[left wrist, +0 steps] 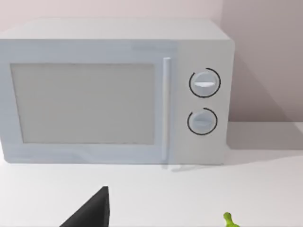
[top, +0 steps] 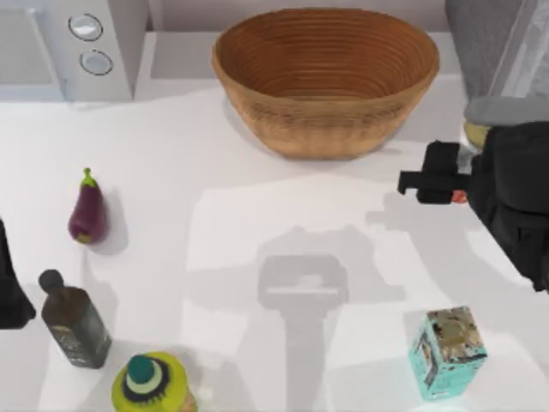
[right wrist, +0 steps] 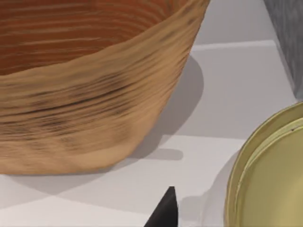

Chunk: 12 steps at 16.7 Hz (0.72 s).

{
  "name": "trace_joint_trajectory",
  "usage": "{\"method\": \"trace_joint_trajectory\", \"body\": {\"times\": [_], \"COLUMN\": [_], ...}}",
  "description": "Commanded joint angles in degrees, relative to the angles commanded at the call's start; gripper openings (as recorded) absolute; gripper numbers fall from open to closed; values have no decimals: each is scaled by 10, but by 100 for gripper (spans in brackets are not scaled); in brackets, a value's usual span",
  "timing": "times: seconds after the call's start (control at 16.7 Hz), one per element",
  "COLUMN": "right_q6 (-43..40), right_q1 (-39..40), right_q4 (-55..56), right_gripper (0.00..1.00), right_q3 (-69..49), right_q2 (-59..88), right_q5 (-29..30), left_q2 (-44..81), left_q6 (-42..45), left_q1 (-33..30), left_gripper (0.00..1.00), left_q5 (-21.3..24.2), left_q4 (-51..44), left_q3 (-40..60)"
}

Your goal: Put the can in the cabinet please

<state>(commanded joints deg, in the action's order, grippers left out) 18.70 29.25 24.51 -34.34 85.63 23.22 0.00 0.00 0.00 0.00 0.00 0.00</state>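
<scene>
can [top: 477,130]: mostly hidden under right arm | cabinet [top: 493,39]: cut by edge

One woven basket [top: 326,81] sits on the table [top: 257,232]. There is one microwave [top: 73,47] with two round knobs. One eggplant [top: 87,212], one dark bottle [top: 75,322] and one yellow-green bottle with a teal cap [top: 152,384] make three items on the left side. One teal carton [top: 447,352] stands on the right. One can [right wrist: 272,175] shows its single gold top. One grey cabinet [top: 493,39] stands at the top right corner. Two arms are in sight, one at each side.
</scene>
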Motion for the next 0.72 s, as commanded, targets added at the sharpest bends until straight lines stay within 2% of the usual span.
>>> {"method": "trace_joint_trajectory", "body": {"times": [0.36, 0.72], "right_q6": [-16, -20], "right_q1": [6, 10], "right_q4": [-198, -225], "right_gripper": [0, 0], "right_q3": [-87, -106], "right_q2": [-59, -61], "right_q5": [31, 39], "left_q2": [0, 0], "left_q6": [0, 0], "left_q1": [0, 0], "left_gripper": [100, 100], "left_q5": [0, 0], "left_q4": [0, 0], "left_q3": [0, 0]}}
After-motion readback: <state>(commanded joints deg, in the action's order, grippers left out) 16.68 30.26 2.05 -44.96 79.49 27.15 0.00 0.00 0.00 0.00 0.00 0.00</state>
